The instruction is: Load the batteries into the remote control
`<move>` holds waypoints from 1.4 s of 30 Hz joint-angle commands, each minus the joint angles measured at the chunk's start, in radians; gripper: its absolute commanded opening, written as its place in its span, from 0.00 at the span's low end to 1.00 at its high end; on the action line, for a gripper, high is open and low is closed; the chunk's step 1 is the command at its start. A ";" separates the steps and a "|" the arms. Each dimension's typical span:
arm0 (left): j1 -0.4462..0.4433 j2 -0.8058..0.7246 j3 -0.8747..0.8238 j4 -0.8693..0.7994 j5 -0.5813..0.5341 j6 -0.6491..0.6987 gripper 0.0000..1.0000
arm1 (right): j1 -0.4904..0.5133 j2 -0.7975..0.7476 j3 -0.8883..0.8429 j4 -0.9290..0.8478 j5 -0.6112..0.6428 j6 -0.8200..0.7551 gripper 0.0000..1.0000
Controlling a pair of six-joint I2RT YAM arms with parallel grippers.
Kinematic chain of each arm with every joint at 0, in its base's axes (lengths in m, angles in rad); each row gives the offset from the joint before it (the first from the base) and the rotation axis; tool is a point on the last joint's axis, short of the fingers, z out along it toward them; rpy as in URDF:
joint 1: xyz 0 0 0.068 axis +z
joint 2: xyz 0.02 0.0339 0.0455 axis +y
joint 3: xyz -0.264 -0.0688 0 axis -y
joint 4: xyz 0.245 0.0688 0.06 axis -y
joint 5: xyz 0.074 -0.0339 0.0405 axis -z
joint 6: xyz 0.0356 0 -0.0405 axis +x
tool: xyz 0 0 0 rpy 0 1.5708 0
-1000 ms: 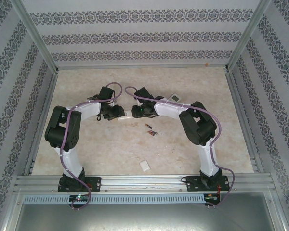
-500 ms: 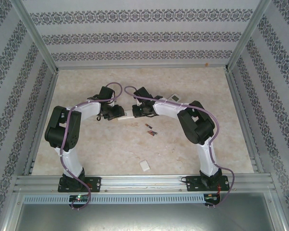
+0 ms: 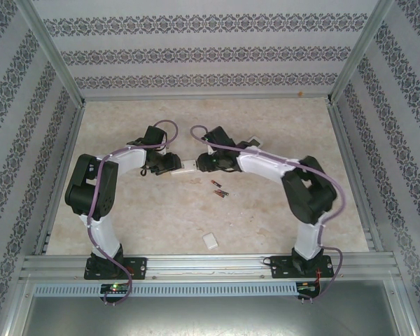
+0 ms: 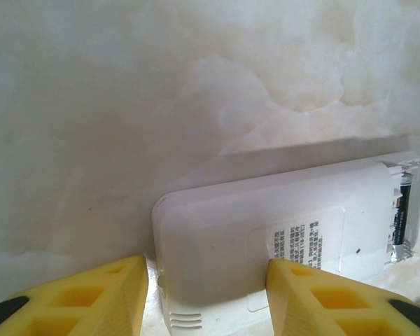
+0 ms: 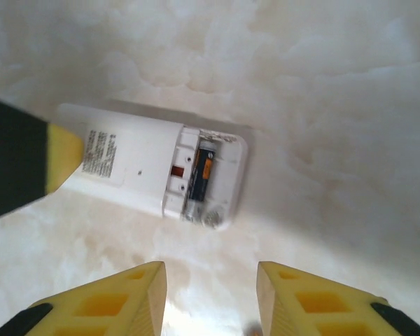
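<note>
The white remote control lies face down mid-table between both grippers. Its battery bay is uncovered, and one dark battery with an orange band sits in the inner slot. The same battery shows at the remote's far end. My left gripper is open: one finger is beside the remote's closed end and the other rests over its back. My right gripper hangs open and holds nothing, just short of the bay end of the remote. Three loose batteries lie nearby.
A small white cover piece lies toward the near edge. A small white device sits partly hidden behind the right arm. Patterned walls and aluminium rails box in the table on all sides.
My right gripper has opened and drawn back a little from the remote's bay end, and that arm's elbow has swung right. The left jaws have widened slightly.
</note>
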 commanded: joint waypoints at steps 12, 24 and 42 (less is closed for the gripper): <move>0.005 -0.113 -0.054 0.031 -0.017 0.028 0.67 | 0.002 -0.042 -0.133 -0.125 0.013 -0.200 0.47; 0.006 -0.136 -0.054 0.005 -0.019 0.028 0.70 | 0.037 0.102 -0.026 -0.128 0.107 -0.218 0.15; 0.006 -0.008 0.008 0.036 -0.004 0.003 0.73 | 0.011 0.197 0.241 0.012 0.111 0.091 0.12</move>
